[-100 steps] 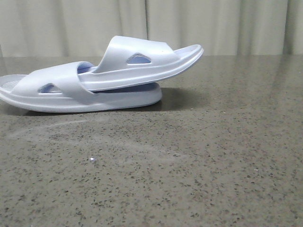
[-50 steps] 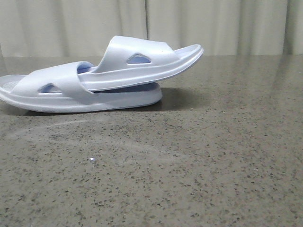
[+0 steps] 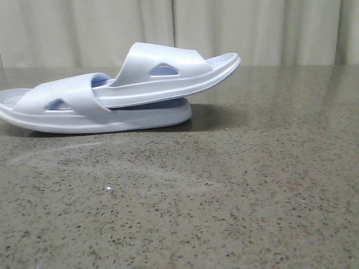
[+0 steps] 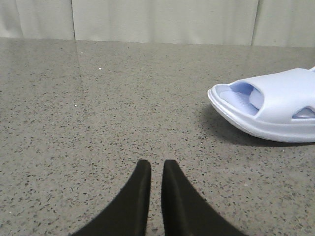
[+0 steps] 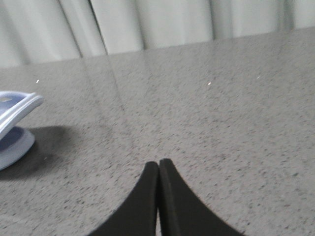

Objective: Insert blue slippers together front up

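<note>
The two blue slippers lie nested at the far left of the table in the front view. The lower slipper [image 3: 140, 119] lies flat. The upper slipper [image 3: 140, 61] is pushed under the lower one's strap [image 3: 61, 92] and tilts up, its toe to the right. My left gripper [image 4: 156, 164] is shut but for a thin slit, empty, low over the table, with the slippers' end [image 4: 275, 110] off to one side. My right gripper [image 5: 158, 164] is shut and empty, with the slippers' toe ends [image 5: 15, 115] well apart from it. Neither gripper shows in the front view.
The speckled grey stone table [image 3: 235, 196] stretches in front and to the right of the slippers. A pale curtain [image 3: 269, 28] hangs behind the table's far edge.
</note>
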Available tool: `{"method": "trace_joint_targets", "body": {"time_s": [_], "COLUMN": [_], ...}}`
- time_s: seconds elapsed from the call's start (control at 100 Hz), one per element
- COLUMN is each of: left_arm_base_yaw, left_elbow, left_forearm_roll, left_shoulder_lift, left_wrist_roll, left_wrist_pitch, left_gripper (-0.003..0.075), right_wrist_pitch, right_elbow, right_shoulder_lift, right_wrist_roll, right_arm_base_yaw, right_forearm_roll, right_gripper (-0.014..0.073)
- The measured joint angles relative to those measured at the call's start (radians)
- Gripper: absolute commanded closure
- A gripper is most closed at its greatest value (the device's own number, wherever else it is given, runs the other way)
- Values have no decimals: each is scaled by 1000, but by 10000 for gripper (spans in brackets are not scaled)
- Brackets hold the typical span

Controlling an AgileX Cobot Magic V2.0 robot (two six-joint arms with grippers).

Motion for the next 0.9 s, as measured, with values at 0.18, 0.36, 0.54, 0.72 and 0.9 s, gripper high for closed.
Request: {"method": "trace_joint_targets", "body": {"time_s": [0.18,0.36,0.54,0.72,0.9], "left_arm_base_yaw": [0,0,0,0,0], "left_elbow": [0,0,0,0,0], "left_forearm_roll": [0,0,0,0,0], "left_shoulder_lift": [0,0,0,0,0], "left_wrist_roll": [0,0,0,0,0], "left_wrist_pitch": [0,0,0,0,0], "left_gripper": [705,705,705,705,705], "right_wrist_pitch": [-8,40,136,343,438], "right_elbow": [94,130,130,130,130], "right_shoulder_lift": [-5,-93,-238,-394,-489], "right_wrist_roll": [486,642,660,662,665], "right_arm_base_yaw": [-71,-167,-251,-329,-350], "right_forearm_roll": [-622,-881,-955,-983,-998], "right_gripper": [673,673,673,673,673]}}
